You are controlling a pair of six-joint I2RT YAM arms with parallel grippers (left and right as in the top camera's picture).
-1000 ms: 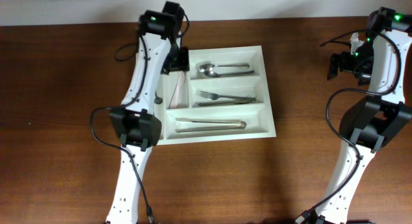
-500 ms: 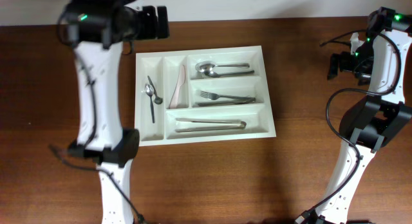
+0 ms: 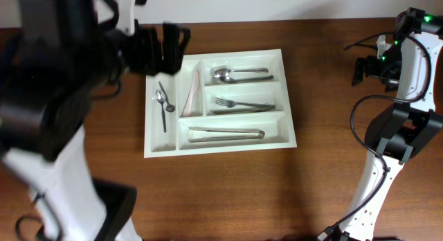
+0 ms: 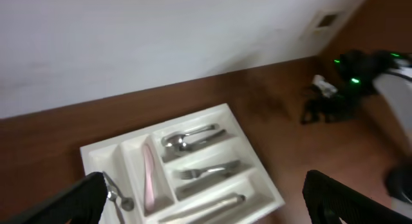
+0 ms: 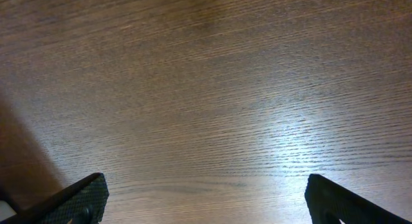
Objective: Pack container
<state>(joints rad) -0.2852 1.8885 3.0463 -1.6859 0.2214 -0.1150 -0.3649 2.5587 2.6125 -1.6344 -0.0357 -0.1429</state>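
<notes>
The white cutlery tray [image 3: 289, 95] lies mid-table, also in the left wrist view [image 4: 257, 161]. It holds a small spoon [image 3: 163, 107], a pink utensil [image 3: 192, 93], a large spoon [image 3: 235, 73], a fork [image 3: 239, 103] and tongs [image 3: 227, 134]. My left gripper [image 3: 165, 48] is open and empty, raised high above the tray's left end; its fingers frame the wrist view [image 4: 206, 195]. My right gripper [image 3: 363, 69] is open and empty at the far right, over bare wood [image 5: 206, 198].
The left arm [image 3: 55, 116] is lifted close to the overhead camera and hides the table's left side. The right arm [image 3: 405, 95] stands at the right edge. A white wall [image 4: 161, 37] runs behind the table.
My left arm has risen steeply up and away from the tray, uncovering the small spoon and pink utensil in the narrow compartments. The right arm has not moved.
</notes>
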